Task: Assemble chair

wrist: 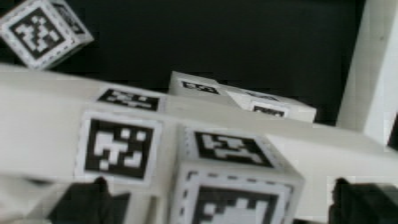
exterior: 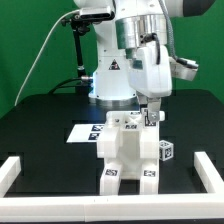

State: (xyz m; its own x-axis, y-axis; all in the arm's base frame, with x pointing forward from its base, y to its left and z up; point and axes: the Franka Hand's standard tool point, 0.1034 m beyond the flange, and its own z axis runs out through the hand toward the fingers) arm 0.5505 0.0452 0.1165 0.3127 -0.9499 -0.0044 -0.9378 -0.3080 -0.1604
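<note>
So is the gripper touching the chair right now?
Cannot tell. Wrist view: one finger stands clear of the chair, the other blurs against it; in the exterior view the gripper just overlaps it.

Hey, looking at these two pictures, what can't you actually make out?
- Exterior view: part of the marker board is hidden behind the chair.
- Exterior view: the gripper tips are too small to separate from the chair's top.
- Exterior view: the tag on the loose cube is too small to read.
- Wrist view: the chair's tags are blurred, and the gripper's fingers are cut off by the picture's edge.
</note>
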